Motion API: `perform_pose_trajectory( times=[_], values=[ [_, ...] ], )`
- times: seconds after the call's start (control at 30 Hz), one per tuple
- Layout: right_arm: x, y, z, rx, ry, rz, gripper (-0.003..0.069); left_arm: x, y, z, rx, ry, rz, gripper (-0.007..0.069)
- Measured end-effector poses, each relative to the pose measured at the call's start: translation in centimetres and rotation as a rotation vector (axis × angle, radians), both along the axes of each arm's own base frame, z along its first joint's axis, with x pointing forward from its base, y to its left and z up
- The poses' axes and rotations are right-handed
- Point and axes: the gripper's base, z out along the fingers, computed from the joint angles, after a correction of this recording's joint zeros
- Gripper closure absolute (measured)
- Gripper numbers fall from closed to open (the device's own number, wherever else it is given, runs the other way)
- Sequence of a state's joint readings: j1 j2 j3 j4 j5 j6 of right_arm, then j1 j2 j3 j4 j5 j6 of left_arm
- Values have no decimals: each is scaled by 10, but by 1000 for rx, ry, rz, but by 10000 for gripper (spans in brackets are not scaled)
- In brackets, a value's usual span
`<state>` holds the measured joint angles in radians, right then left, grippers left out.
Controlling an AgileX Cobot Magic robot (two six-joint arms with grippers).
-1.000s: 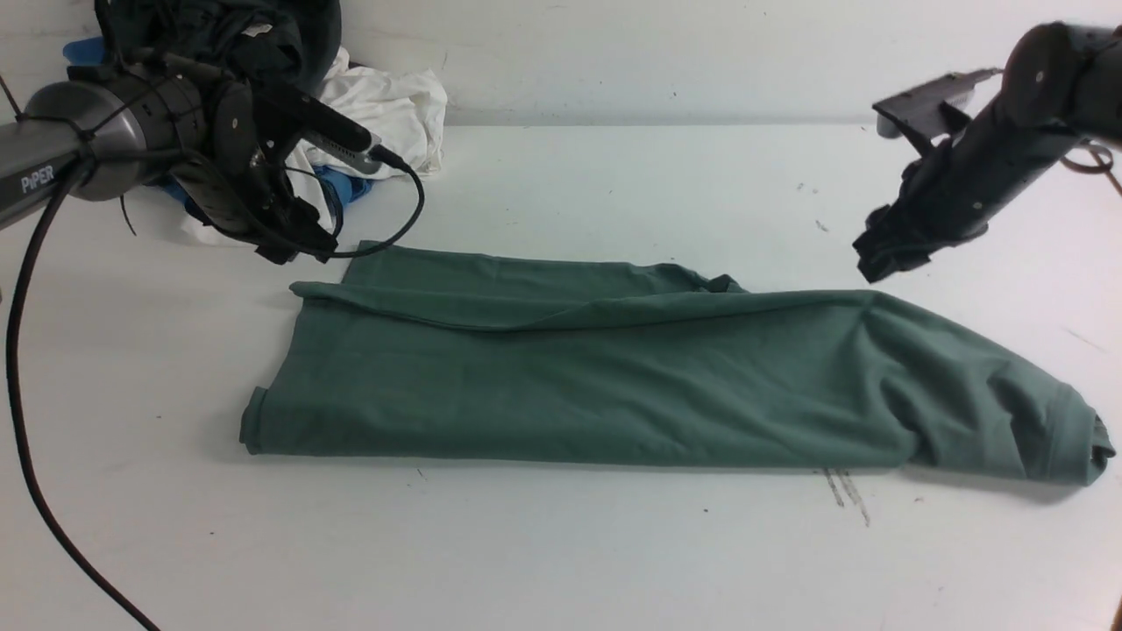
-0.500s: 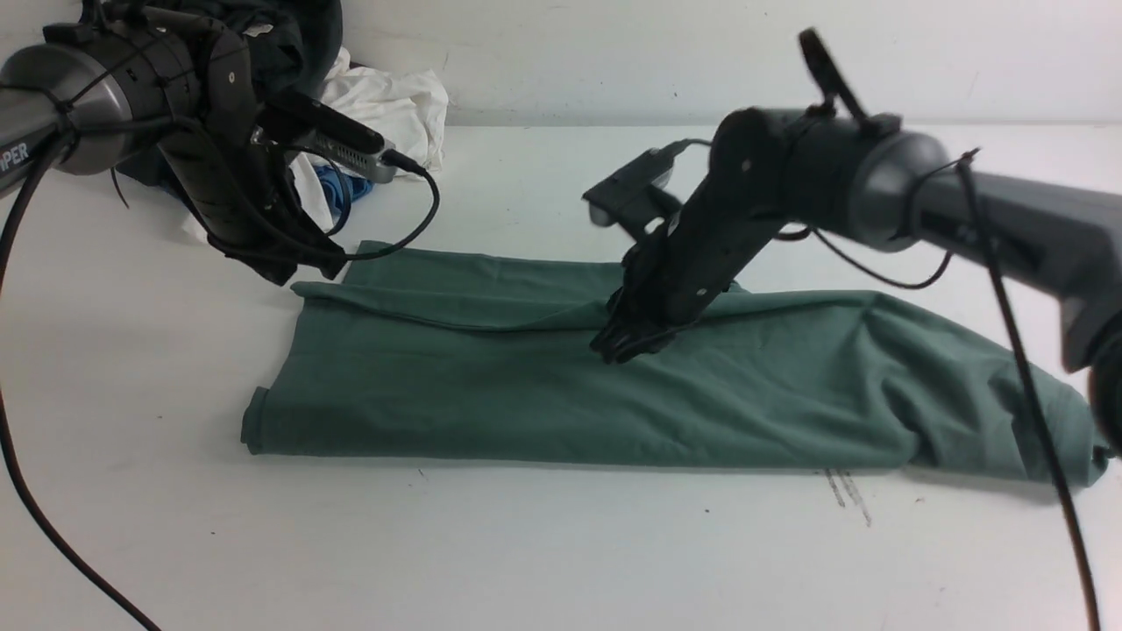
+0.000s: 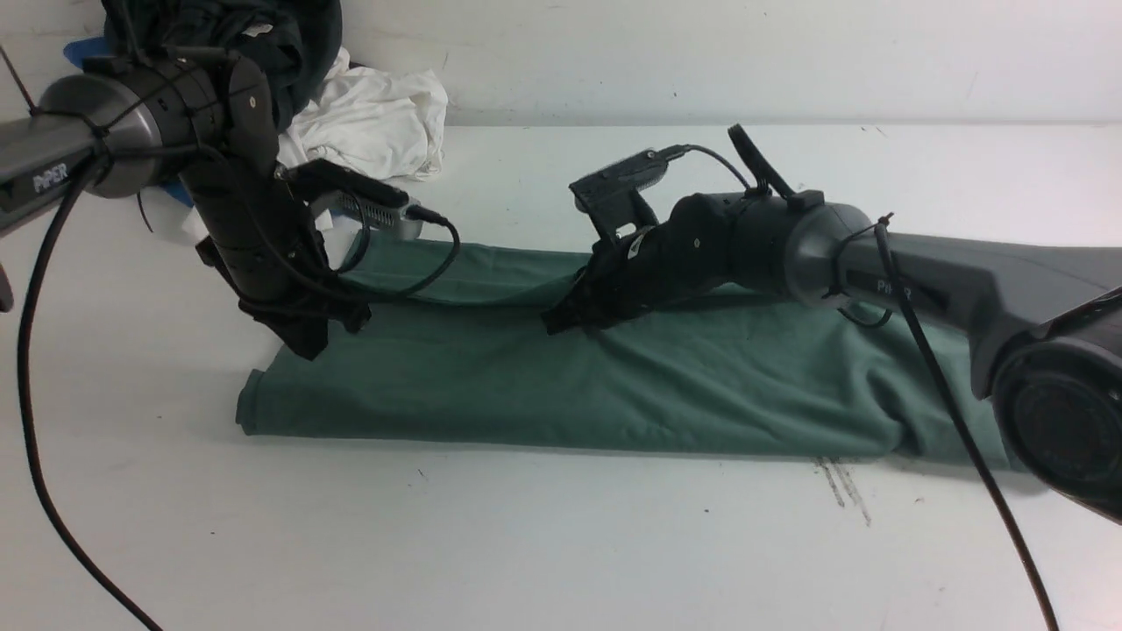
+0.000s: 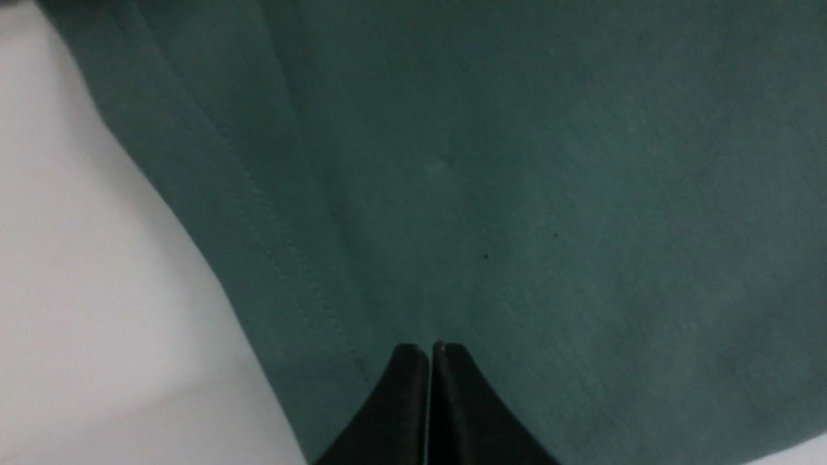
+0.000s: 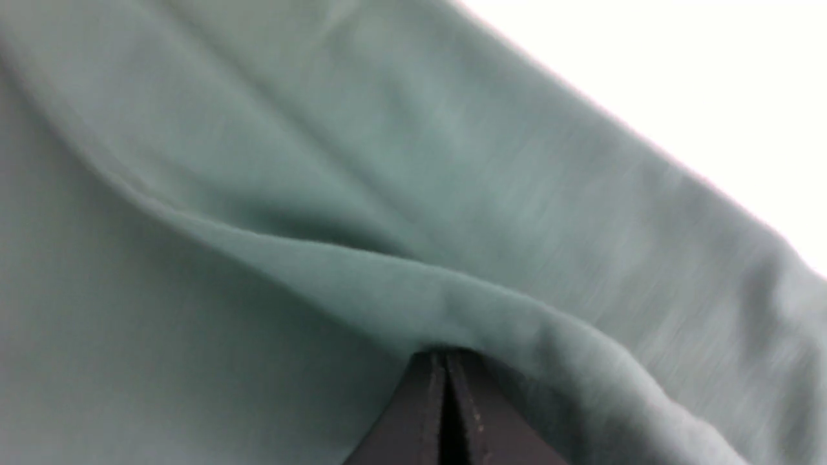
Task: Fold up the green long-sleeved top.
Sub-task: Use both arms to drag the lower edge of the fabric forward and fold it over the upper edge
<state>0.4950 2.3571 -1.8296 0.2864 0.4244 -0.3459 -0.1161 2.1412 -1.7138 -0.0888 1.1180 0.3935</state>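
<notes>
The green long-sleeved top (image 3: 701,386) lies folded lengthwise in a long band across the middle of the white table (image 3: 561,552). My left gripper (image 3: 302,342) is shut and points down over the top's left end near its hem. In the left wrist view its tips (image 4: 431,352) hover above the flat fabric (image 4: 549,194) beside a stitched edge. My right gripper (image 3: 561,322) is shut and lies low over the middle of the top. In the right wrist view its tips (image 5: 446,358) push against a raised fold ridge (image 5: 362,271). The neck, label and cuffs are hidden.
A pile of clothes sits at the back left against the wall: a dark garment (image 3: 263,35), a white one (image 3: 377,114) and a bit of blue (image 3: 81,48). The left arm's cable (image 3: 26,421) hangs over the table's left side. Pen marks (image 3: 843,491) lie near the top's front right.
My right arm swung in from the far right to the top's middle and dropped low onto the fold. My left gripper moved forward and down over the top's left end.
</notes>
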Motion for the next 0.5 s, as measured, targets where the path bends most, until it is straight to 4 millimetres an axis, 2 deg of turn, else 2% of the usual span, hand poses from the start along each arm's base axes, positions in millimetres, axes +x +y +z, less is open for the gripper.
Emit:
perform_pose_trajectory(
  times=[0.13,0.33,0.37,0.5],
  values=[
    [7,-3,4,67,-40,-69,673,1,0,-24,6,78,-2,632],
    [25,-26,6,185,-75,-221,673,2,-1,-28,6,106,-8,632],
    [32,-39,5,209,-74,-269,673,2,-1,-27,5,106,-9,632],
    [41,-62,-1,207,-57,-321,673,2,-1,-27,4,106,-8,632]
  ],
)
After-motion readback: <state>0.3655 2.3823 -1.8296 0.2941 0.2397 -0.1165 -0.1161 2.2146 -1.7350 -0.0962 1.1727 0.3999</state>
